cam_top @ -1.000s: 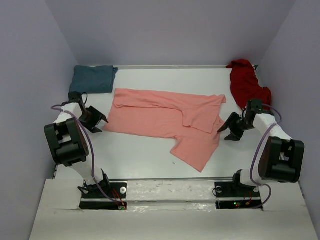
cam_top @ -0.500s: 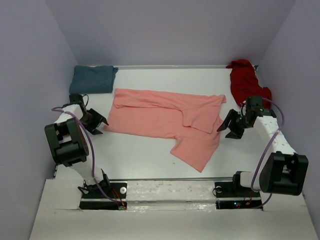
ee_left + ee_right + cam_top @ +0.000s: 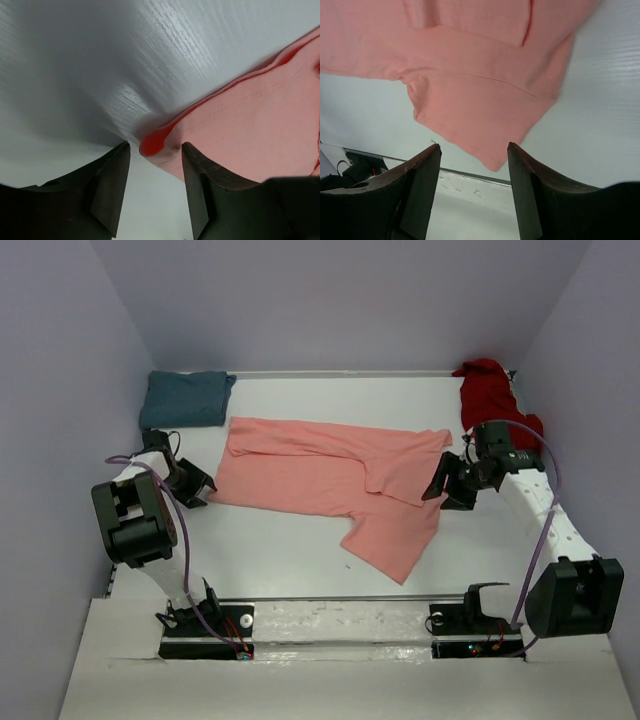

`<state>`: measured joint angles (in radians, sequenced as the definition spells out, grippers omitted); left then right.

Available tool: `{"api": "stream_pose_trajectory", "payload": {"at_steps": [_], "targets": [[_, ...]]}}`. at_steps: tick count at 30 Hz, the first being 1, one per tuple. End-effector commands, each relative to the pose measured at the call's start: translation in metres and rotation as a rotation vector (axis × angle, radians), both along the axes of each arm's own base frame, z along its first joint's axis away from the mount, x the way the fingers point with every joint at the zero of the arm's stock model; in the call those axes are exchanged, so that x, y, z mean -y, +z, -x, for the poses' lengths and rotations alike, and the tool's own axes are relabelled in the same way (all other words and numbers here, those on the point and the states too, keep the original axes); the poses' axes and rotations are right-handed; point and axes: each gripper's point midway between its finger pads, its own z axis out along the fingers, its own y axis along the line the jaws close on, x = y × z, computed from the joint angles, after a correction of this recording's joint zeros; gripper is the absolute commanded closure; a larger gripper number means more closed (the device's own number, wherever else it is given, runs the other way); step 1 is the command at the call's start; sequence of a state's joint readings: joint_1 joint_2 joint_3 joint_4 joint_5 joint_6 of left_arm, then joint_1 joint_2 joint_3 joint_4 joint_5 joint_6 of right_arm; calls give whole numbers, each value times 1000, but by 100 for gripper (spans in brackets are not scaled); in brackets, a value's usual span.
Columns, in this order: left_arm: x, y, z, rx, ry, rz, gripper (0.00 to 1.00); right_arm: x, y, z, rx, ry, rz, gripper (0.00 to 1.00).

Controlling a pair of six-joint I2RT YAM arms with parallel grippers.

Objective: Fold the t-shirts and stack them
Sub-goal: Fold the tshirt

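Salmon-pink t-shirt (image 3: 330, 480) lies spread mid-worktop (image 3: 280, 550); teal t-shirt (image 3: 185, 397) folded at far left, dark red t-shirt (image 3: 495, 405) heaped far right. I hold left tool (image 3: 200, 488) spread astride pink corner, right tool (image 3: 440, 488) spread over opposite edge. My guess: set to pinch both ends for fold.

A white table (image 3: 300, 560) with faint wood grain sits enclosed by pale lavender walls (image 3: 340, 300) on three sides; a white ledge (image 3: 340, 680) fronts it.

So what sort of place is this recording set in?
Probably a lab test booth, not a home: a white table boxed in by plain lilac walls, with two robot arms bolted at its near edge.
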<state>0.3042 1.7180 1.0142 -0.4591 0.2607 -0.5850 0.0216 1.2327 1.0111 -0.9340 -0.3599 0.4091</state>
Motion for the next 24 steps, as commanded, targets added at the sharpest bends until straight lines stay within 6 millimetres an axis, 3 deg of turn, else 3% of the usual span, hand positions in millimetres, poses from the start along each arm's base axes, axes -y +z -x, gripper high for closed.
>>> {"api": "stream_pose_trajectory", "payload": {"at_steps": [1, 4, 8, 10, 14, 19, 22, 24], "targets": [[3, -11, 5, -20, -5, -7, 43, -15, 16, -7, 56, 100, 55, 38], [4, -16, 5, -25, -4, -4, 45, -26, 16, -5, 55, 162, 78, 38], [7, -20, 4, -25, -9, 13, 65, -29, 19, -1, 64, 205, 109, 38], [8, -21, 3, -28, -10, 19, 66, -30, 16, 8, 33, 216, 118, 38], [6, -19, -4, -20, -13, 17, 66, -49, 7, 43, -55, 281, 125, 38], [4, -17, -11, -19, -27, 11, 66, -56, -11, 98, -197, 245, 78, 38], [4, -15, -12, -13, -31, 12, 65, -55, -17, 112, -211, 206, 64, 38], [4, -15, -12, -12, -34, 12, 65, -47, -31, 124, -222, 179, 81, 38]]}}
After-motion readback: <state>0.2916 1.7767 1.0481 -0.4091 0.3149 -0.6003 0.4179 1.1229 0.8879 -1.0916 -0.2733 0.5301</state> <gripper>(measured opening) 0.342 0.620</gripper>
